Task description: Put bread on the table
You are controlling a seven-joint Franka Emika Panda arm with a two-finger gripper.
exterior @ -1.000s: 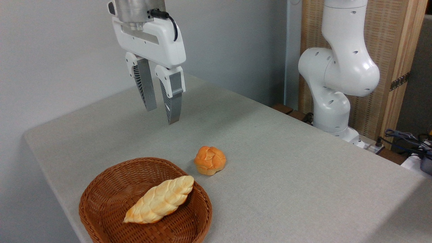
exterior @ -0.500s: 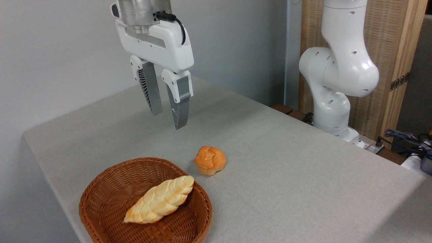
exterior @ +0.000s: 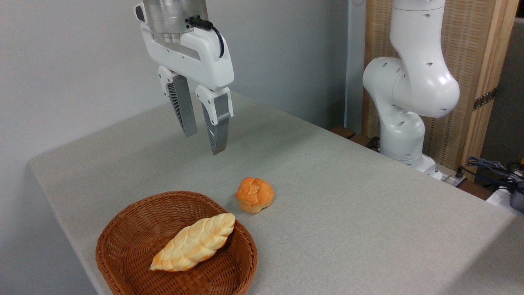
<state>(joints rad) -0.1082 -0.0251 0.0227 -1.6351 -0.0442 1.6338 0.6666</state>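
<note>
Camera — bread (exterior: 254, 194) below tool (exterior: 204, 142)

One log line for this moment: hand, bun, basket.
hand: open, empty, raised above table | bun: on table, right of basket | basket: holds braided loaf

A plain grey wall (exterior: 73, 61) adjoins a wood-framed woven panel (exterior: 479, 61).

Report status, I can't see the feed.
Hand open, empty, above table. Bun on cloth beside basket. Braided loaf in basket. Nothing blocking.
</note>
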